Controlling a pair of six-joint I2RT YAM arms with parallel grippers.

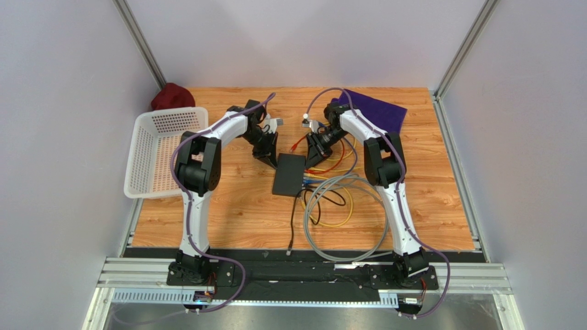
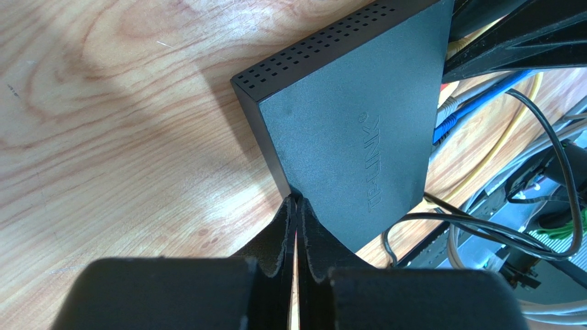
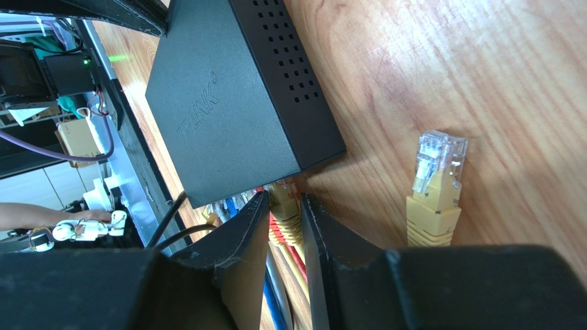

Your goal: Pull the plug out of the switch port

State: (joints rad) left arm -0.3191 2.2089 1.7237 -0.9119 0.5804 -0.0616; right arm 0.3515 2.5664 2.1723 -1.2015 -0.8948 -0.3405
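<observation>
The switch [image 1: 289, 174] is a flat matte-black box on the wooden table, with cables leaving its right side. In the left wrist view my left gripper [image 2: 296, 201] is shut with nothing between its fingers, and its tips touch the left side of the switch [image 2: 344, 117]. In the right wrist view my right gripper [image 3: 284, 201] is closed on a yellow plug [image 3: 284, 210] that sits in a port at the edge of the switch [image 3: 234, 103]. Red, blue and grey cables run beside that plug. From above, both grippers flank the switch's far end.
A loose yellow plug [image 3: 434, 185] lies on the wood right of my right fingers. Coiled grey, yellow and black cables [image 1: 344, 220] spread right of the switch. A white mesh basket [image 1: 165, 148] stands at the left, a purple cloth [image 1: 375, 110] at the back right and a dark red cloth [image 1: 172, 96] behind the basket.
</observation>
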